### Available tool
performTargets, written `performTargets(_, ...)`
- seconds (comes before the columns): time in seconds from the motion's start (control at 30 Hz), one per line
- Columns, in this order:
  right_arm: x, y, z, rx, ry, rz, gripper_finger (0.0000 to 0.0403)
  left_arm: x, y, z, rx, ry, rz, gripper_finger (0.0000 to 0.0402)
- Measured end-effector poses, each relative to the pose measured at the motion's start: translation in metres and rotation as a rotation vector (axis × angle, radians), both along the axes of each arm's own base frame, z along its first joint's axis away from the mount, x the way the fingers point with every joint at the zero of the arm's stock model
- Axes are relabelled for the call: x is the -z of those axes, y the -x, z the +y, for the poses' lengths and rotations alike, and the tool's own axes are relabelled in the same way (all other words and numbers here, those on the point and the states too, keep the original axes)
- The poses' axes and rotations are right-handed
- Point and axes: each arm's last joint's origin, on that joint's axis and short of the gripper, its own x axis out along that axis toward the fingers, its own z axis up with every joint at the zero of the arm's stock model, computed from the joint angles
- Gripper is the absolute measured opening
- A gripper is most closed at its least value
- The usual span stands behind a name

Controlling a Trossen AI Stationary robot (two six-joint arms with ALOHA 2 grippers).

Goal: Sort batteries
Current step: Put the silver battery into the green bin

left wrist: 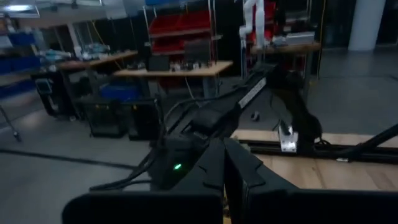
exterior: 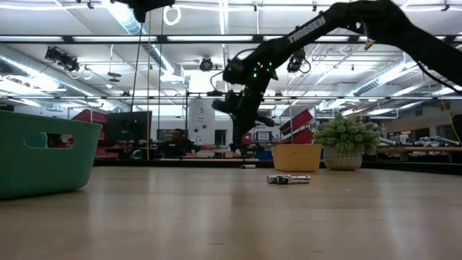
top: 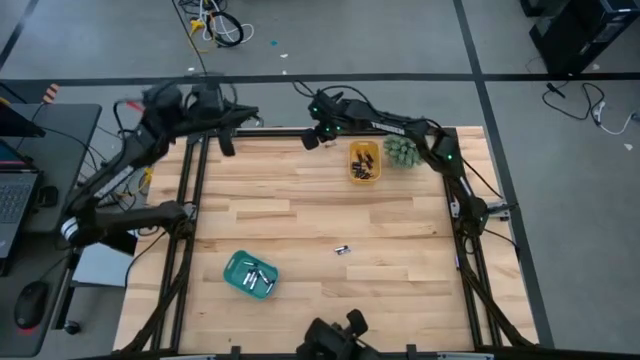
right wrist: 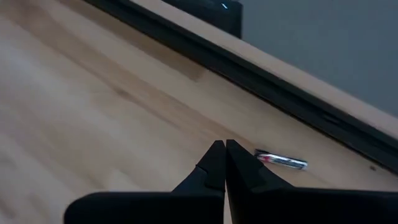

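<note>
1. We are looking down on a wooden table (top: 300,215) from the high view; the left gripper (top: 226,145) is hanging at the upper left of the frame, over the table's far edge, with its fingers pressed together and nothing between them.
2. The right gripper (top: 311,140) is sitting at the upper centre of that frame, near the far edge, also closed and empty; in the right wrist view its fingertips (right wrist: 224,151) are meeting just above the wood.
3. We are seeing one silvery battery (right wrist: 282,160) lying on the table beside those fingertips, close but apart from them.
4. Two other loose batteries are lying near the middle of the table, well apart from both grippers.
5. A yellow tray (top: 364,162) at the upper centre-right is holding dark batteries, and a teal tray (top: 249,274) at the lower left is holding a few pale ones.
6. A small potted plant (top: 401,151) is standing just right of the yellow tray.
</note>
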Motion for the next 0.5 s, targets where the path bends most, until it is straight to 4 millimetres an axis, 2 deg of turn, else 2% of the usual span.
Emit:
performTargets(0.2,0.028,0.003,-0.010,0.059,-0.062,0.060,0.0000,0.037,0.019,-0.019,0.001,0.031,-0.019,0.0000)
performTargets(0.33,0.039,0.004,-0.016,0.079,-0.078,0.077,0.0000,0.048,0.027,-0.026,-0.009,0.031,-0.070,0.0000)
performTargets(0.4,0.038,0.006,-0.018,0.093,-0.061,0.081,0.0000,0.049,0.034,-0.030,-0.088,0.014,-0.099,0.0000)
performTargets(0.5,0.031,0.010,-0.024,0.120,-0.036,0.089,0.0000,0.045,0.052,-0.038,-0.365,0.009,-0.140,0.0000)
